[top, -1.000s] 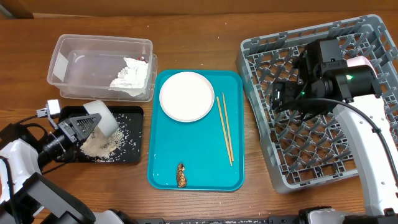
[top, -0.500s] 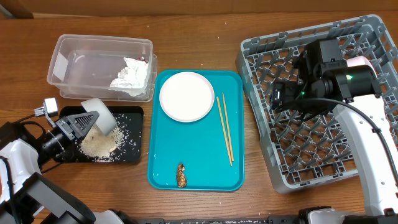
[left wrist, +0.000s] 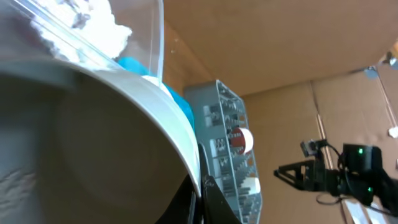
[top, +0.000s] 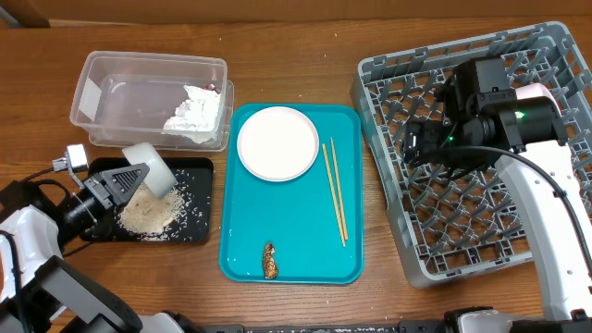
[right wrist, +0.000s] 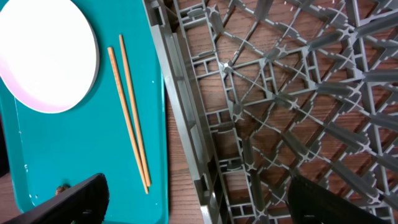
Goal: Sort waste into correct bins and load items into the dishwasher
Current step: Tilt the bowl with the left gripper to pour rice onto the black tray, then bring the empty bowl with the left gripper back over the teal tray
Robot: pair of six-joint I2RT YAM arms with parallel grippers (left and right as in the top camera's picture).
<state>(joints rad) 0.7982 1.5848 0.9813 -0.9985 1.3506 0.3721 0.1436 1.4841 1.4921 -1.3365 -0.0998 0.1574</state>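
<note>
The left claw (top: pixel 127 182) grips a small white bowl (top: pixel 149 169) by its rim and holds it tilted on its side over the black tray (top: pixel 200 232) at the near left of the wooden counter (top: pixel 296 55). A heap of white rice grains (top: pixel 148 215) lies in that tray below the bowl, with loose grains scattered to its right. In the left wrist view the bowl (left wrist: pixel 93 137) fills the lower left of the frame, with two dark fingers visible at the frame's lower edge.

Just beyond the black tray sits the clear plastic tub (top: pixel 92 65), with a crumpled white paper napkin (top: pixel 196 113) lying against its right end.

At centre, the teal serving tray (top: pixel 291 217) carries a round white plate (top: pixel 277 142) at its far end. A pair of wooden chopsticks (top: pixel 334 190) lies lengthwise along the tray's right side, apart from the plate. A small brown food piece (top: pixel 269 260) rests near the tray's near edge.

On the right stands the grey dishwasher rack (top: pixel 481 231). The right claw (top: pixel 413 143) hangs above its left part, spread wide and holding nothing. The right wrist view shows that claw (right wrist: pixel 199 190) over the rack's left wall, with the rack's grid floor (right wrist: pixel 298 106) to the right and the chopsticks (right wrist: pixel 129 112) and plate (right wrist: pixel 46 53) to the left.
</note>
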